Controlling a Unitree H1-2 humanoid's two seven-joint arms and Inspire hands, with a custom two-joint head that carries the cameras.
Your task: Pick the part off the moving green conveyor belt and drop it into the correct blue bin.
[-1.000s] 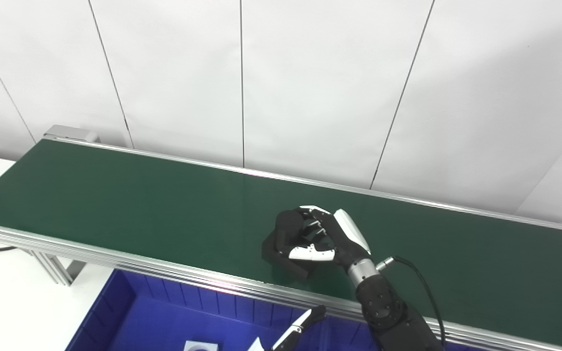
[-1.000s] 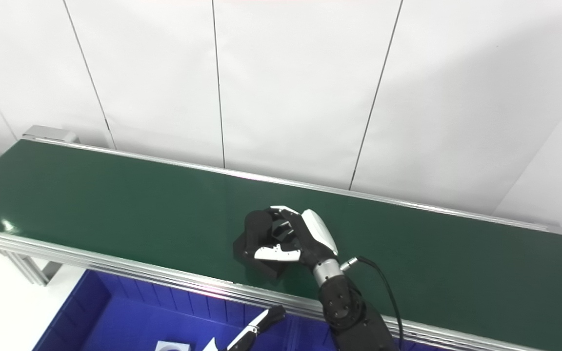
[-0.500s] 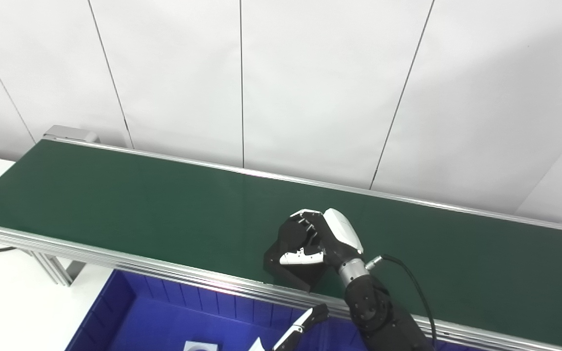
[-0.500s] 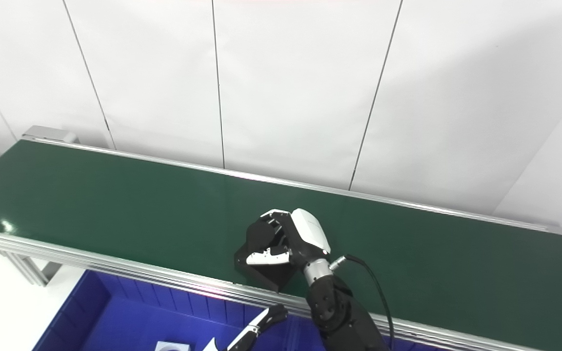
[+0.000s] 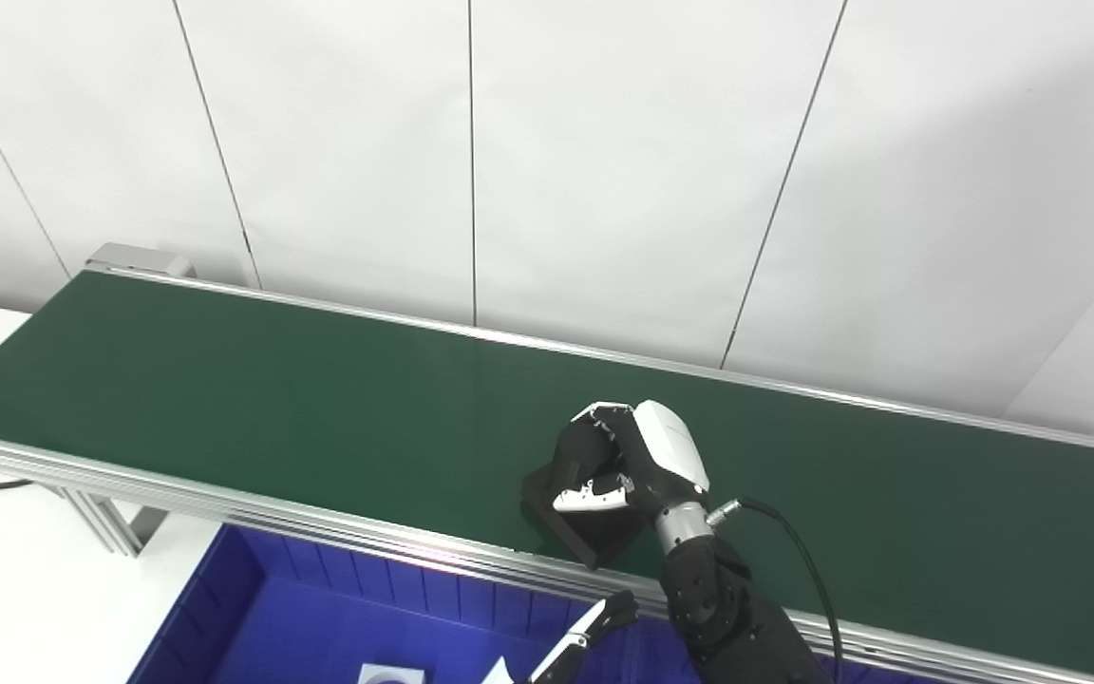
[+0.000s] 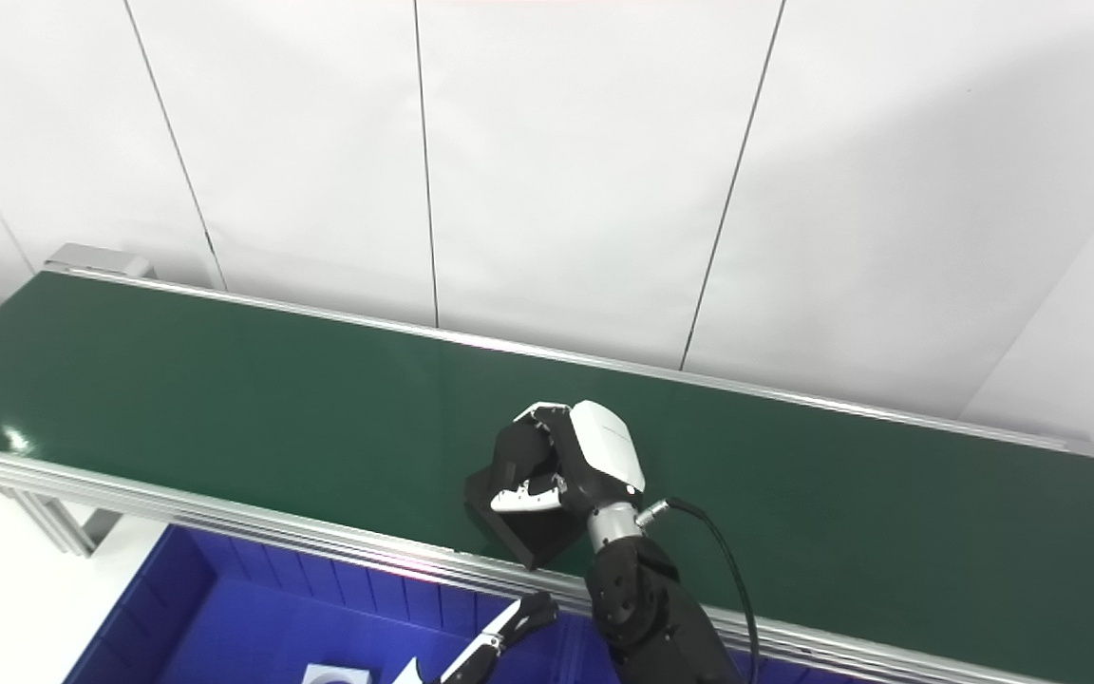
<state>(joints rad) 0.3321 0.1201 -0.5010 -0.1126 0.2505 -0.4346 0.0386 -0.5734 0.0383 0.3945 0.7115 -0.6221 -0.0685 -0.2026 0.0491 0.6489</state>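
Note:
A black blocky part (image 5: 574,518) sits at the near edge of the green conveyor belt (image 5: 224,399). My right hand (image 5: 628,465) is shut on the part, fingers curled over its top and thumb across its front, and holds it tilted. The part also shows in the right eye view (image 6: 518,522) under the right hand (image 6: 571,465). Only the fingertips of my left hand (image 5: 585,632) show at the bottom edge, over the blue bin (image 5: 319,617); I cannot tell whether it is open or shut.
The belt's aluminium rail (image 5: 224,508) runs between the belt and the blue bin. A white part (image 5: 390,674) lies in the bin at the bottom edge. White wall panels stand behind the belt. A black cable (image 5: 799,551) trails from my right wrist.
My right hand has closed tighter on the black part and drawn it toward the belt's near edge, tilting it. The left hand has not moved.

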